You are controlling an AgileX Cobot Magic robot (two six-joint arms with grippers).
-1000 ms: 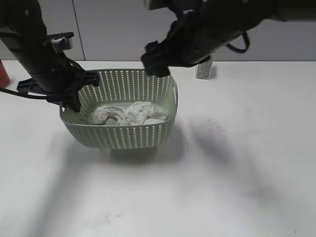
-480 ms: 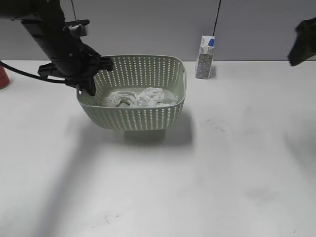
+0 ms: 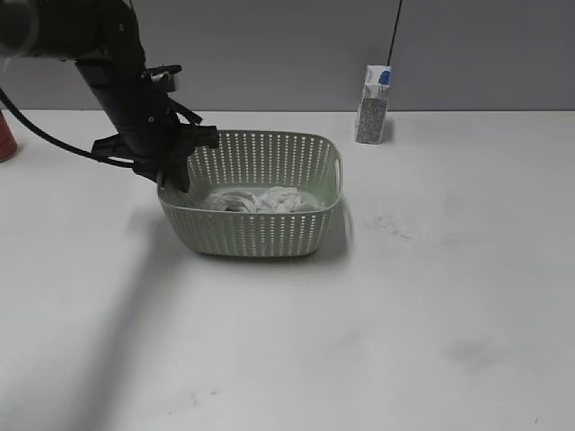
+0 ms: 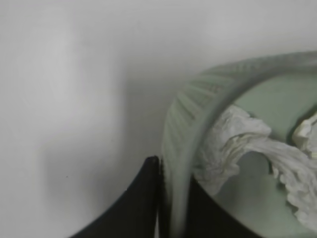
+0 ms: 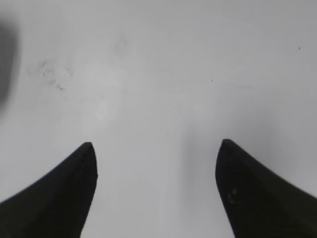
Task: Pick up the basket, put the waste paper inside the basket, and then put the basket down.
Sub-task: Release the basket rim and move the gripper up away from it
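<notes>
The basket [image 3: 256, 202] is a pale green plastic one, rectangular with rounded corners, and its sides have many small slots. It stands upright on the white table, in the left-middle part of the exterior view, and its left rim is pinched. The waste paper [image 3: 260, 199] lies inside on the bottom, as crumpled white pieces, some long and twisted.

My left gripper [image 3: 176, 160] has carried the basket [image 3: 256, 229] rightward and lowered it onto the table [image 3: 431, 296], my right arm gone from the exterior view.
</notes>
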